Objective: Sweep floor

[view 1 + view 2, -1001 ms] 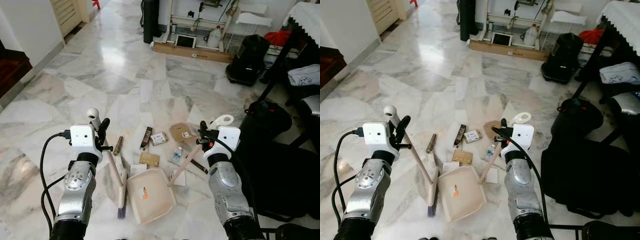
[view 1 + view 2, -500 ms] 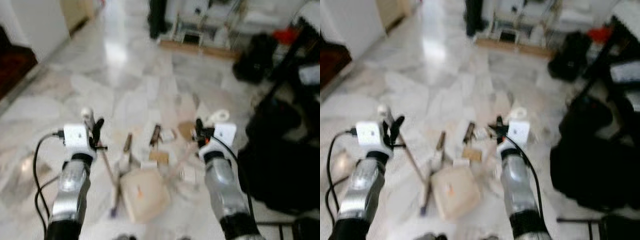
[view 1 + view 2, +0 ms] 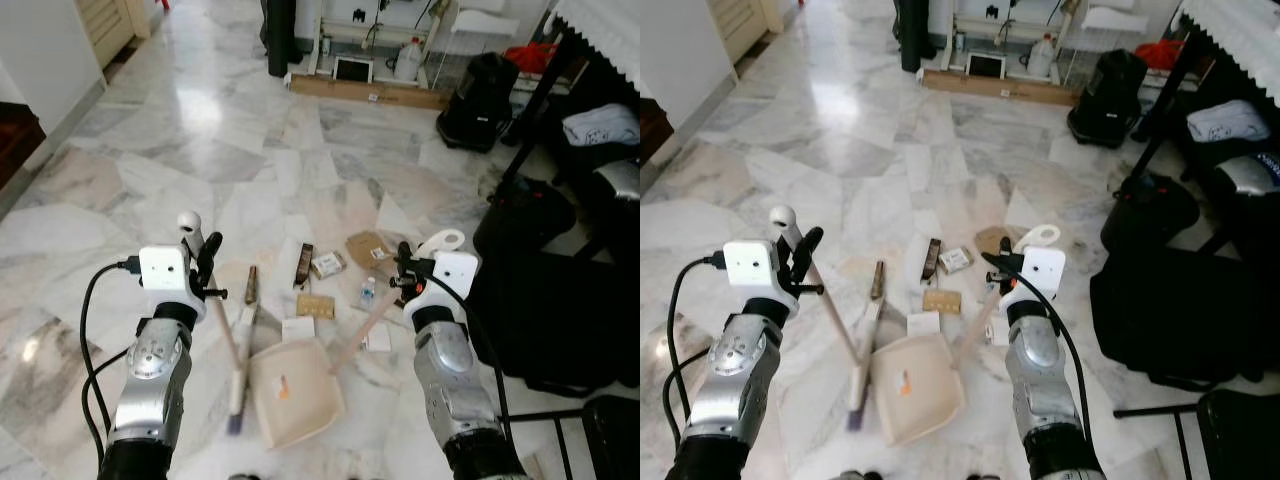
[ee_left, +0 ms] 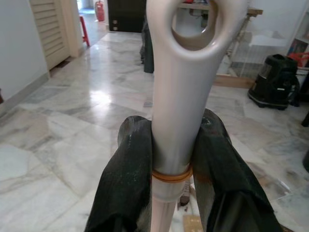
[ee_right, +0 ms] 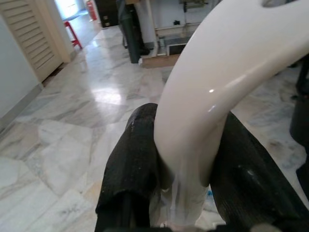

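Left gripper [image 3: 203, 262]: I see its black fingers clamped on the cream plastic broom handle [image 4: 179, 104]; the bristles rest on the white marble floor [image 3: 200, 140].
Right gripper [image 3: 403, 268]: I see it gripping the beige long-handled dustpan [image 3: 295, 392], which lies just beside the broom head.
Litter: small brown cardboard scraps [image 3: 316, 305] beyond the pan.

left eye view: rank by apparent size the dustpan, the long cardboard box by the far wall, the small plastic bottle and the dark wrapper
1. dustpan, though it lies nearest the camera
2. long cardboard box, farther off, so possibly larger in truth
3. dark wrapper
4. small plastic bottle, close to the wrapper in size
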`<state>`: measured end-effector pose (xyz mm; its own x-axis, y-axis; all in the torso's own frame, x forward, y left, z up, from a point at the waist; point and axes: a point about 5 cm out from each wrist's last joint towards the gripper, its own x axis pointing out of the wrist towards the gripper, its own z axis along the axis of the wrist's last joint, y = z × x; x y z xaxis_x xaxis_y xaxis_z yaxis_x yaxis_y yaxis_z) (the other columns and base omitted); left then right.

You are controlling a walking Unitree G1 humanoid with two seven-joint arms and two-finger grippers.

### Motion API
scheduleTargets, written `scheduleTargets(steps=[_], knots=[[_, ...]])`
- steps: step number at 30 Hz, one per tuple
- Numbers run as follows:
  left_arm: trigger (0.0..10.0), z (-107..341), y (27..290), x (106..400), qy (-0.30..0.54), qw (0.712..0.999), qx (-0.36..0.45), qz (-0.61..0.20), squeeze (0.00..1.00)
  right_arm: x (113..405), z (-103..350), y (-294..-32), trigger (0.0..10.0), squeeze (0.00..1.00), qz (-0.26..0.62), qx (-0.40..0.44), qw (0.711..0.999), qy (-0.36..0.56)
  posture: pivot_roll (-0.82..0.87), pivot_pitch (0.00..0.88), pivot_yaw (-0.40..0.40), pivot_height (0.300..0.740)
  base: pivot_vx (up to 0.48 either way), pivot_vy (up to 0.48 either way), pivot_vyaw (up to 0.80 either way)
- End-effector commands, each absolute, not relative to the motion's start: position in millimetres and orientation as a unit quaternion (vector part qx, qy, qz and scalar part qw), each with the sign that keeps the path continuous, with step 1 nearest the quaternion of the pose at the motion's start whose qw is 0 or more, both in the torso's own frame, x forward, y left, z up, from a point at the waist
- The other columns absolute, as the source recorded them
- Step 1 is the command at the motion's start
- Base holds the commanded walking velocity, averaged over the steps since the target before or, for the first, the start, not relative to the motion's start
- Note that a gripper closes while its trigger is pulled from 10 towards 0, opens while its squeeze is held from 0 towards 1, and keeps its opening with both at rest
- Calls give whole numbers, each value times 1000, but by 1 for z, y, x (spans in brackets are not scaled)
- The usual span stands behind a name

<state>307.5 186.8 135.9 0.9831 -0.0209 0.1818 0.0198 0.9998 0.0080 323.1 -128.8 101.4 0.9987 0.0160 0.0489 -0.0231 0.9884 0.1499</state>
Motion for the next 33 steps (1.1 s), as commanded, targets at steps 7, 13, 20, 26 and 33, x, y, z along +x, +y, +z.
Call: scheduleTargets(steps=[7,13,20,26,33], knots=[[10000,144,177,306,-104,994,-15,-35,0,325,108,-130,10000,0,5,79,996,-39,6,135,-70,740,0,148,0],[10000,144,177,306,-103,994,-17,-37,0,325,108,-130,10000,0,5,78,996,-39,5,136,-71,740,0,404,0],[10000,144,176,306,-102,994,-17,-39,0,325,108,-129,10000,0,7,78,996,-39,5,136,-72,740,0,424,0],[10000,145,174,306,-104,993,-20,-43,0,325,108,-129,10000,0,9,76,996,-40,7,138,-73,740,0,423,0],[10000,145,171,306,-101,993,-23,-50,0,325,108,-129,10000,0,9,74,996,-40,5,137,-73,740,0,421,0]])
